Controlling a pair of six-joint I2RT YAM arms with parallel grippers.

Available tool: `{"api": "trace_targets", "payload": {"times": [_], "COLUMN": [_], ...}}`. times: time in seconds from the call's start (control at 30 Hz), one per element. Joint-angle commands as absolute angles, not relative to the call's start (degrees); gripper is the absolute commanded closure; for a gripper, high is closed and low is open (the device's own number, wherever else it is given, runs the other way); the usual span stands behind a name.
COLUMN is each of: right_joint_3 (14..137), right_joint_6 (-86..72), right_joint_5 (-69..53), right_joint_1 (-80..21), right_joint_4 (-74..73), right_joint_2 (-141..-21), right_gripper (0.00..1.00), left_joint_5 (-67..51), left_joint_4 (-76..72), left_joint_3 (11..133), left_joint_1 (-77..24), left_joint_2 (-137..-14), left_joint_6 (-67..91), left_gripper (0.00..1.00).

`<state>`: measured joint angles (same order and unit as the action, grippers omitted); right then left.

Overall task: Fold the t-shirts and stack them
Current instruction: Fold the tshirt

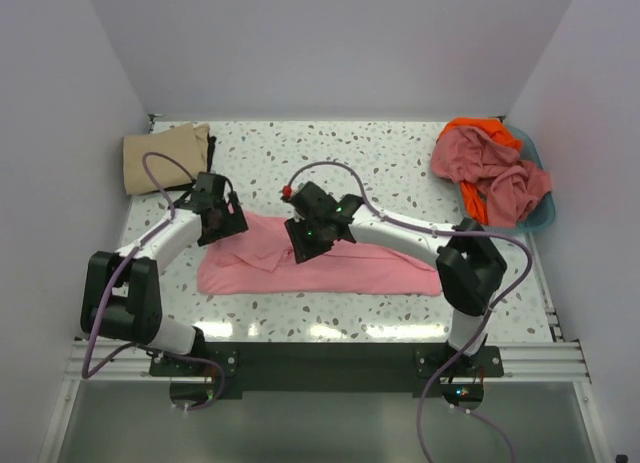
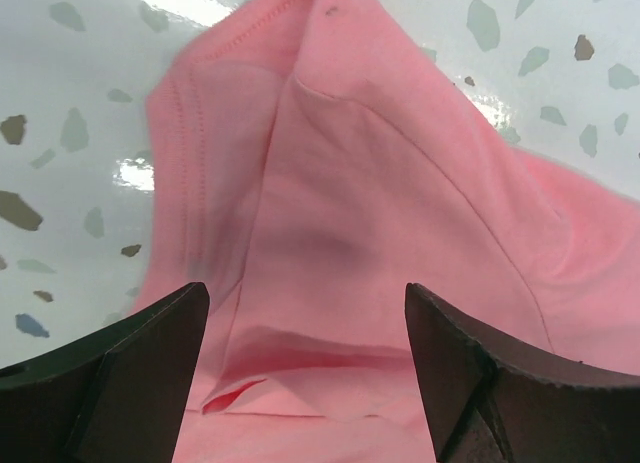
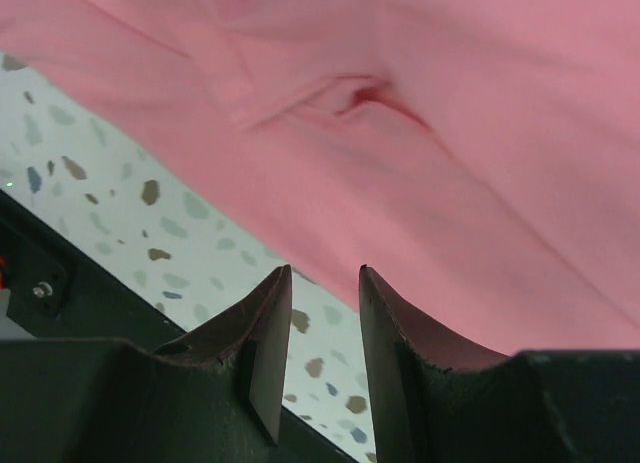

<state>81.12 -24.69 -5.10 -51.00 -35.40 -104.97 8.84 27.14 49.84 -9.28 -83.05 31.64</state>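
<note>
A light pink t-shirt (image 1: 350, 268) lies spread across the middle of the table, partly folded into a long band. My left gripper (image 1: 222, 226) hovers over its left end with the jaws wide open and empty. In the left wrist view (image 2: 305, 288) a sleeve seam and a small raised flap of the pink shirt (image 2: 380, 183) lie between the fingers. My right gripper (image 1: 308, 238) is over the shirt's middle. In the right wrist view (image 3: 325, 268) its jaws are narrowly open and empty above the near edge of the pink shirt (image 3: 450, 133).
A folded tan shirt (image 1: 165, 155) lies at the back left corner. A blue basket (image 1: 545, 198) at the back right holds crumpled dusty pink (image 1: 490, 168) and orange (image 1: 478, 129) shirts. White walls enclose the terrazzo table (image 1: 350, 153).
</note>
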Motion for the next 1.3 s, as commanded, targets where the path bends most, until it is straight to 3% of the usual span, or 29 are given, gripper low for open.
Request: {"api": "trace_targets", "payload": {"times": [0.0,0.37,0.97,1.27], "right_joint_3": [82.97,85.61,88.5,88.24], "right_joint_6": [-27.77,-28.65,-28.13,-27.33], "right_joint_5": [-3.6,-0.7,-0.62,-0.18], "right_joint_1": [-54.74,-58.45,-59.06,-59.15], "right_joint_4": [-26.39,-17.94,-18.28,-20.21], "right_joint_2": [-106.52,-114.87,-120.76,-119.27], "right_gripper": [0.63,0.63,0.64,0.86], "left_joint_5": [4.49,2.55,2.64,4.39], "left_joint_4": [22.77,20.83,20.65,20.48], "left_joint_3": [52.11,51.5,51.59,50.54], "left_joint_1": [-8.26,-6.77,-6.15,-6.15], "left_joint_2": [-86.82,-90.26,-92.02,-92.55], "left_joint_6": [29.53,28.83,26.28,25.93], "left_gripper": [0.16,0.16,0.17,0.17]}}
